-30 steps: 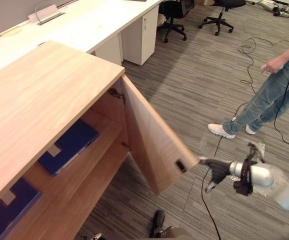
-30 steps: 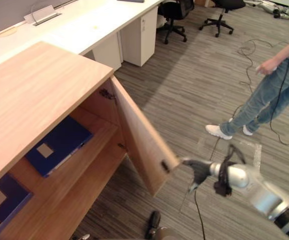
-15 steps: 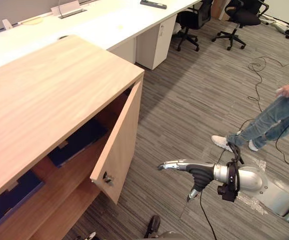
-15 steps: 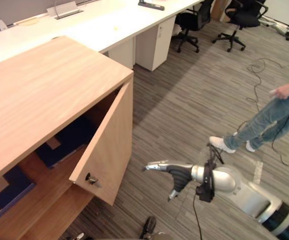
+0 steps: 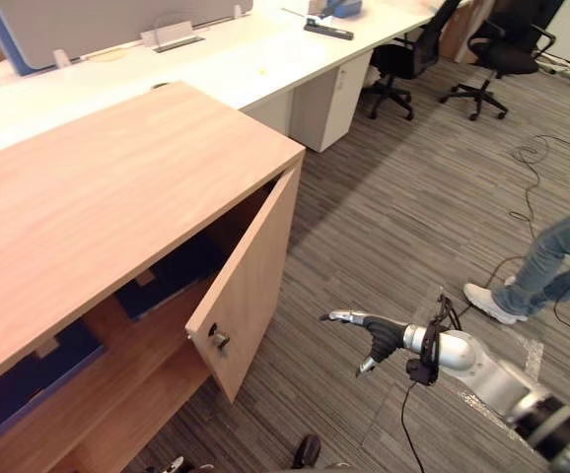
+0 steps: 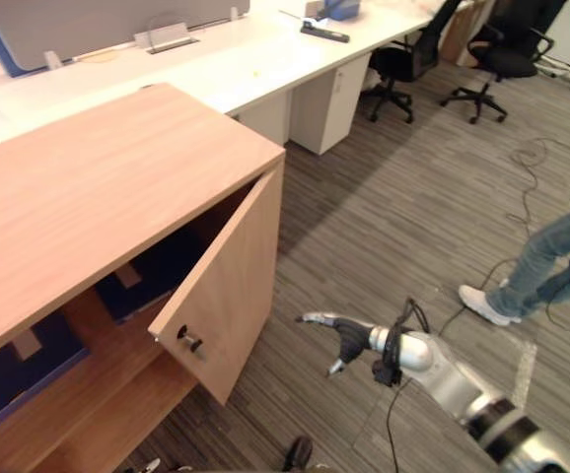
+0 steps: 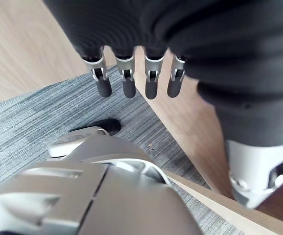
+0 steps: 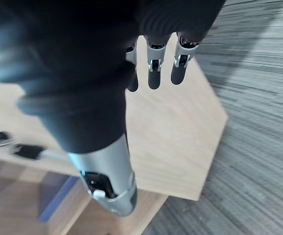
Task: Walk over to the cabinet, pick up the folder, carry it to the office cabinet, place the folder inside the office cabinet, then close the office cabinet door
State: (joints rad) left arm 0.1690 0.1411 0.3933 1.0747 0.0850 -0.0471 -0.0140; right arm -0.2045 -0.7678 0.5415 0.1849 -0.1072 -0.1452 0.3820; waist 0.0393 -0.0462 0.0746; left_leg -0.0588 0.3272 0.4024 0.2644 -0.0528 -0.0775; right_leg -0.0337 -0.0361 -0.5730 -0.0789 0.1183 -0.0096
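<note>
— Since the door [image 5: 250, 281] is seen half open, where is the folder [image 5: 167, 281] found?
— Inside the office cabinet [image 5: 117, 187], behind it. The nearer right robot hand [image 5: 382, 336], fingers held straight, is poised off the door's outer face, not touching.

I see a long white desk [image 5: 216, 69] with a grey screen [image 5: 117, 20] at its back and a white drawer box [image 5: 329, 99] under it. A black wheeled chair [image 5: 403, 61] and a second black chair [image 5: 502, 54] stand near its end. To my right, a person's legs in blue jeans [image 5: 561, 258] and a white shoe [image 5: 487, 303] stand on the grey striped carpet [image 5: 413, 217].
</note>
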